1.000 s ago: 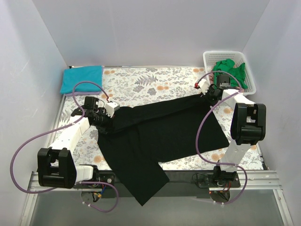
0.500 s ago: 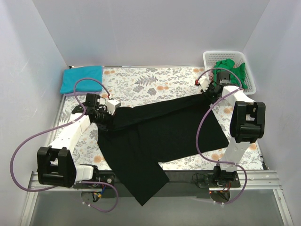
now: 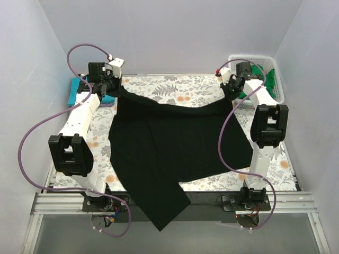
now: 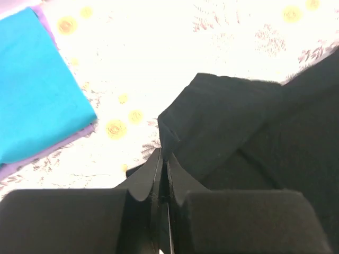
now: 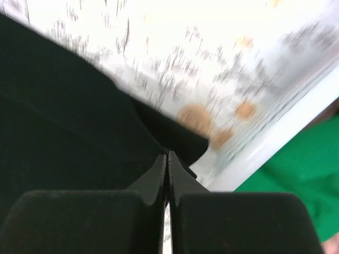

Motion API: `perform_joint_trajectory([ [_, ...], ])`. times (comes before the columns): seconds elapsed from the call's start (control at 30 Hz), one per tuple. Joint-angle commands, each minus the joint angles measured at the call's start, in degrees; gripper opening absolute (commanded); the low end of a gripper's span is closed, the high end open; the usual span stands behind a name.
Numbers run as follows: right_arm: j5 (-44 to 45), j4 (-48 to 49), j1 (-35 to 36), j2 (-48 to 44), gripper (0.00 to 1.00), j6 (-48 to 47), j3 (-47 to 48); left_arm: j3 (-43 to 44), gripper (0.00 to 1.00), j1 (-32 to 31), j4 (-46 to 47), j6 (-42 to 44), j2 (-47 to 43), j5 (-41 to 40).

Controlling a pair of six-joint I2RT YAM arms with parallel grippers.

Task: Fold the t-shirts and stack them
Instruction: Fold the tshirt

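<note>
A large black t-shirt (image 3: 169,148) hangs between both grippers above the floral table, its lower part draping over the near edge. My left gripper (image 3: 117,87) is shut on its left top corner (image 4: 175,127). My right gripper (image 3: 229,95) is shut on its right top corner (image 5: 180,135). A folded teal shirt (image 3: 77,91) lies at the back left on a lavender one (image 4: 47,151), and shows in the left wrist view (image 4: 37,79). Green shirts (image 3: 269,79) sit in the basket, also showing in the right wrist view (image 5: 296,169).
A white lattice basket (image 3: 254,59) stands at the back right corner. The fern-print table cover (image 3: 175,90) shows behind the black shirt. Grey walls close in the back and both sides. Purple cables loop from both arms.
Both grippers have risen and moved toward the back, lifting the black shirt's top edge off the table and leaving it sagging between them. The left arm now covers part of the teal shirt.
</note>
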Motion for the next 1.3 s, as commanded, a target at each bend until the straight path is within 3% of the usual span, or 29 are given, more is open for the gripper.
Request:
perform_joint_trajectory([
  [0.0, 0.12, 17.03, 0.13, -3.47, 0.01, -2.53, 3.03, 1.36, 0.00, 0.32, 0.05, -0.64, -2.05, -1.12],
  [0.37, -0.76, 20.80, 0.22, -14.20, 0.01, -4.73, -16.23, -10.06, 0.00, 0.58, 1.54, -0.46, -9.52, 1.52],
  [0.53, 0.46, 20.54, 0.40, -10.00, 0.01, -3.76, -7.12, -7.62, 0.00, 1.20, 2.41, -2.30, -7.86, -1.45],
  [0.8, -1.47, 20.72, 1.18, -8.05, 0.01, -1.39, -0.76, -0.49, 0.00, 2.17, 1.55, -3.45, -7.24, -1.74],
  [1.27, 0.99, 22.04, 1.98, -10.68, 0.01, -10.78, -12.71, -17.79, 0.00, 2.17, 1.54, -0.46, -15.58, 1.53],
])
